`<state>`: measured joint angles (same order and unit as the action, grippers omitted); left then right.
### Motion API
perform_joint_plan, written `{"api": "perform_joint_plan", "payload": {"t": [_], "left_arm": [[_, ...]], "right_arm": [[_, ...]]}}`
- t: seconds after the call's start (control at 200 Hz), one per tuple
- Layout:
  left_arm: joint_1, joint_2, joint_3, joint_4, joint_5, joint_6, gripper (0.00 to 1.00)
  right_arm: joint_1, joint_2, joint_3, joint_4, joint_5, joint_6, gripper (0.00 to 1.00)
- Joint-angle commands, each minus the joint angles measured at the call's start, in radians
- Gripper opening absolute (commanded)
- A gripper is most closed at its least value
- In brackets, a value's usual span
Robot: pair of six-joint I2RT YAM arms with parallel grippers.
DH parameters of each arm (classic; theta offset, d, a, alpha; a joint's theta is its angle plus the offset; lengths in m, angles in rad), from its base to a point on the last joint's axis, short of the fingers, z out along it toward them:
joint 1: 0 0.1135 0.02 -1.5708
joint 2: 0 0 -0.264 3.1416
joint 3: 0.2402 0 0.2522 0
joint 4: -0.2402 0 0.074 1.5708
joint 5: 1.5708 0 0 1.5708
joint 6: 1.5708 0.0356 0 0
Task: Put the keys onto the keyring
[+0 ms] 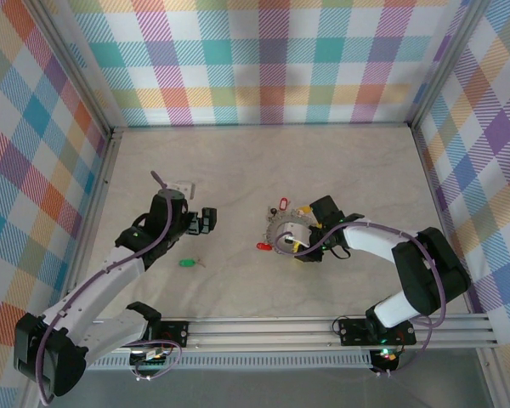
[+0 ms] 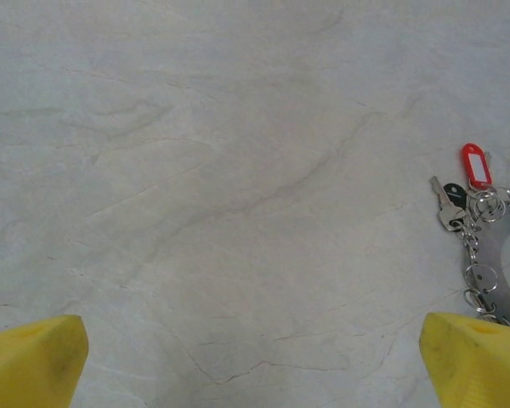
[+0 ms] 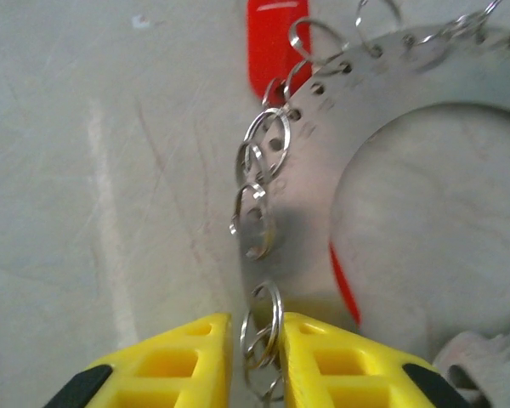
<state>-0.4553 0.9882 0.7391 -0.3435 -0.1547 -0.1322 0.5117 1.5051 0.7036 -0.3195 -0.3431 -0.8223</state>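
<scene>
One camera is fixed high behind the arm bases, tilted down and forward, taking in the whole table [image 1: 238, 161] from far off. The left wrist camera faces across bare tabletop from nearer, with the keyring [image 2: 508, 246] at its three o'clock edge. The right wrist camera hangs very close above that same ring, which spreads from twelve to three o'clock. From overhead it lies just off centre, toward four o'clock.

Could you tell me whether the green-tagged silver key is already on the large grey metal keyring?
No: the green-tagged silver key lies alone on the bare tabletop, well apart from the large grey metal keyring.
</scene>
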Motion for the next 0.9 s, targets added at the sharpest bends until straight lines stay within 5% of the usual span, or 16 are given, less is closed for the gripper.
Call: {"api": "perform_joint_plan", "payload": {"t": [0.0,0.71,0.895], "left_arm": [[0.004,-0.015,-0.012,-0.010,0.022,-0.010,1.00],[0.004,-0.072,-0.067,-0.003,0.010,-0.040,1.00],[0.005,-0.083,-0.068,0.015,0.064,-0.036,1.00]], "right_arm": [[-0.002,0.000,0.040,-0.103,-0.052,0.014,0.25],[0.006,0.039,0.033,0.003,-0.039,0.044,0.15],[0.024,0.048,0.033,0.008,-0.045,0.051,0.00]]}}
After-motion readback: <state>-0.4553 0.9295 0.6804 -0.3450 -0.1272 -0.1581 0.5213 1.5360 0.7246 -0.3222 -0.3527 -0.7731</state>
